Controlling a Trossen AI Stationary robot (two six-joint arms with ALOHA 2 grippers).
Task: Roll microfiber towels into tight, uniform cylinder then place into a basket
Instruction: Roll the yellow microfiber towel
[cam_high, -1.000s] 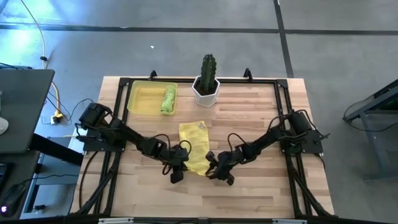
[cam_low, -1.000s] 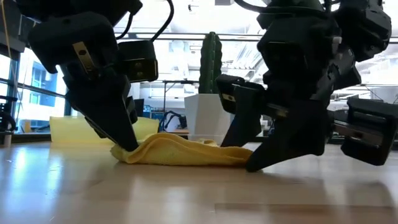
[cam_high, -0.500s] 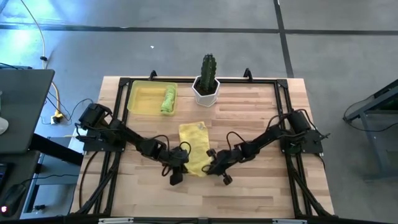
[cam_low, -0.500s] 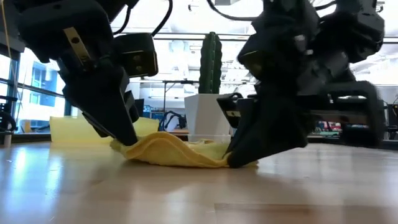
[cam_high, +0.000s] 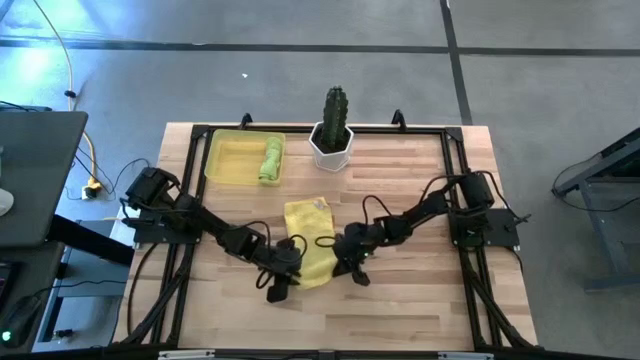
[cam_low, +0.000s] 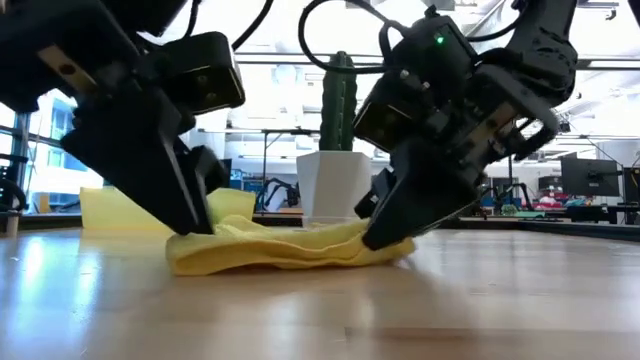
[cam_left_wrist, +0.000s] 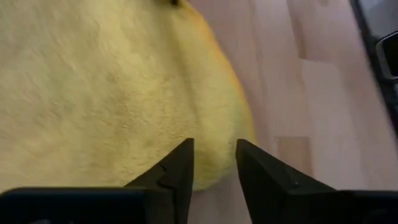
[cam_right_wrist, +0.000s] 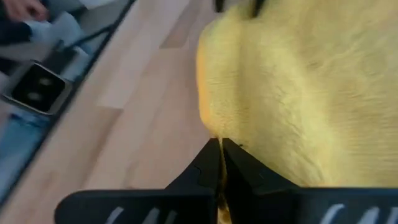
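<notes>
- Lying partly folded near the front middle of the worktop (cam_high: 400, 190), the yellow towel (cam_high: 310, 245) is bunching up between both arms.
- The left gripper (cam_left_wrist: 213, 163) is resting at the towel's near edge with its fingers (cam_left_wrist: 177, 171) slightly spread, nothing pinched between them.
- The right gripper (cam_right_wrist: 220, 163) is pinching the towel's edge, its fingers pressed together on the fabric.
- In the low view the towel (cam_low: 285, 250) is sitting as a low rumpled hump, touching the worktop.
- The green towel (cam_high: 271, 158) is lying rolled inside the yellow basket (cam_high: 228, 160) at the back left.
- A cactus pot (cam_high: 333, 135) is standing just beside the basket.
</notes>
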